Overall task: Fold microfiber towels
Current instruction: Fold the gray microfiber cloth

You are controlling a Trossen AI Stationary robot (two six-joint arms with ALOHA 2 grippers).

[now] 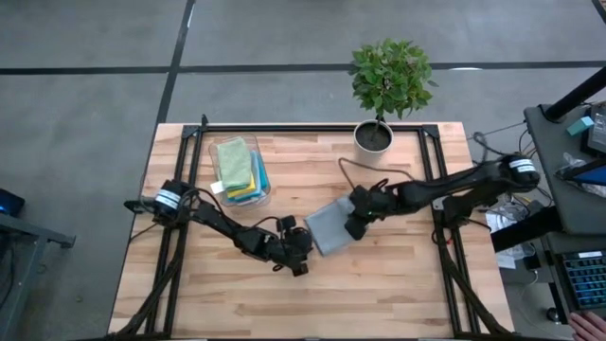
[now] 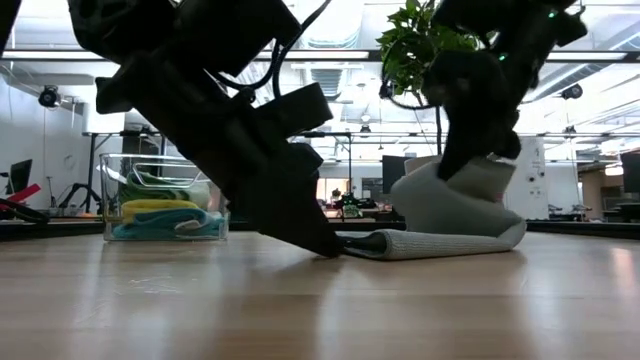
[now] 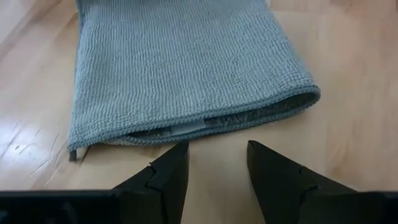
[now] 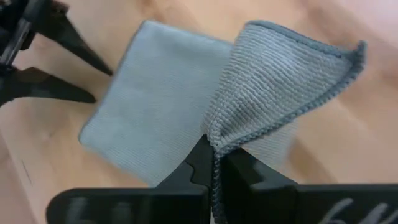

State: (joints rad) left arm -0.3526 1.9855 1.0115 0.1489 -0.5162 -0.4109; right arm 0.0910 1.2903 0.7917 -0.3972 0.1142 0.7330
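Pinched between our right gripper's two dark fingers is one edge of the soft grey square microfiber towel, lifted so that side curls up and over the rest of the cloth. That towel lies near the middle of the pale wooden table, already doubled once, its layered edge with a sliver of white tag facing our left gripper. Our left gripper sits low at the table, fingers spread, tips just beside that layered edge and apparently not touching it.

To fold well, we judge the right arm should carry its pinched edge straight across toward the left gripper, keeping the cloth low so the bottom layers do not drag. Our left fingers could pin the near edge so the towel does not slide. We should release only once the edges line up.

Farther back, the clear plastic bin holds the green, yellow and blue folded towels, and a potted green plant stands at the table's far edge.
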